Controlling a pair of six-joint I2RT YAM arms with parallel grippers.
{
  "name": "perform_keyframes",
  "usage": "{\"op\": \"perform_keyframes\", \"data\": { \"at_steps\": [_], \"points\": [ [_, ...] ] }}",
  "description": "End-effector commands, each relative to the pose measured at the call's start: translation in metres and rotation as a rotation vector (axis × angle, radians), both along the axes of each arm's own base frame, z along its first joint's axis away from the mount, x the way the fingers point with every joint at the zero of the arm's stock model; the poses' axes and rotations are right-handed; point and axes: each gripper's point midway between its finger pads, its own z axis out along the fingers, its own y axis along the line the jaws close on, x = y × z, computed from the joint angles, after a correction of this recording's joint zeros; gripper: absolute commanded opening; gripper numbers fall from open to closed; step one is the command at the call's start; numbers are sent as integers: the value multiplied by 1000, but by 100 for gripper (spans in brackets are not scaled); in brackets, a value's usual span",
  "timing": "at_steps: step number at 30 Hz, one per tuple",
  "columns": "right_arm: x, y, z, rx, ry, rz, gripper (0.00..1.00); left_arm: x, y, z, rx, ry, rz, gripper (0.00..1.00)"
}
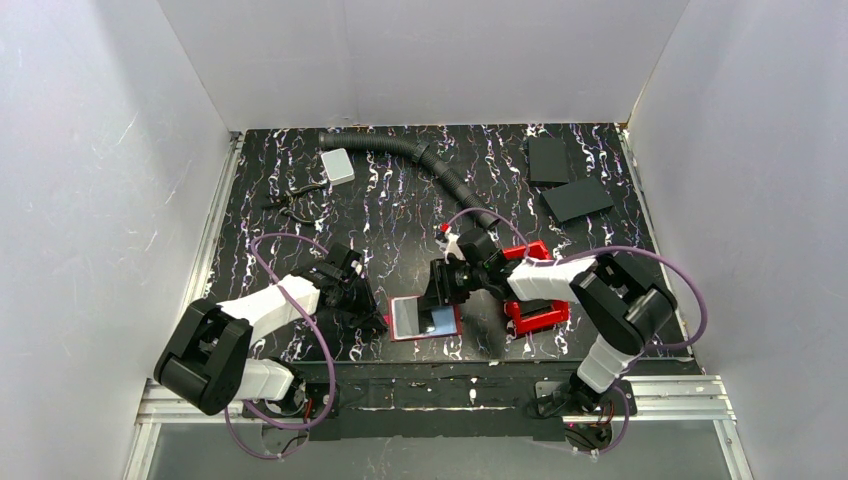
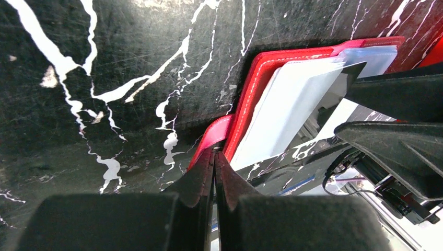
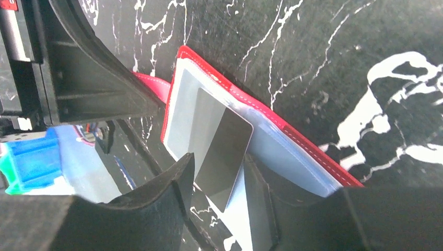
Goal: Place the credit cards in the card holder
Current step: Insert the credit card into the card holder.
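Left jaws [image 2: 214,159] are pinched shut on the card holder [image 2: 245,99]. Right jaws [image 3: 218,170] stand half parted around a credit card [image 3: 225,137], only partly tucked into the holder just ahead of them. Loose, it could slide back onto the surface [image 3: 324,68] or jam crooked

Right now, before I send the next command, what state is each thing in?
card holder, open, lying flat on the table.
credit card, lying on the holder's inner face; cannot tell if it is in a pocket.
left claw, shut, tips at the holder's clasp tab.
right claw, open, one finger on either side of the card.
red bin, open top facing up, contents hidden.
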Motion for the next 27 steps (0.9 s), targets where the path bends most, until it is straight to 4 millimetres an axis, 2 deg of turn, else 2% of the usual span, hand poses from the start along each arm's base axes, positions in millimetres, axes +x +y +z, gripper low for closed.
{"op": "perform_keyframes", "data": {
  "at_steps": [1,7,10,18,27],
  "points": [
    [7,-13,15,-89,-78,2,51,-5,-2,-3,-19,19,-7,0],
    [-2,-21,14,-106,-60,11,51,-4,-5,-1,-32,19,-15,0],
    [-7,-21,11,-89,-36,10,48,-5,-6,-1,-34,20,-18,0],
    [-15,-13,2,-22,18,1,32,-6,-8,-2,-39,28,-24,0],
    [-18,11,12,100,70,-25,9,-7,-12,-4,-47,40,-26,0]
  ]
}}
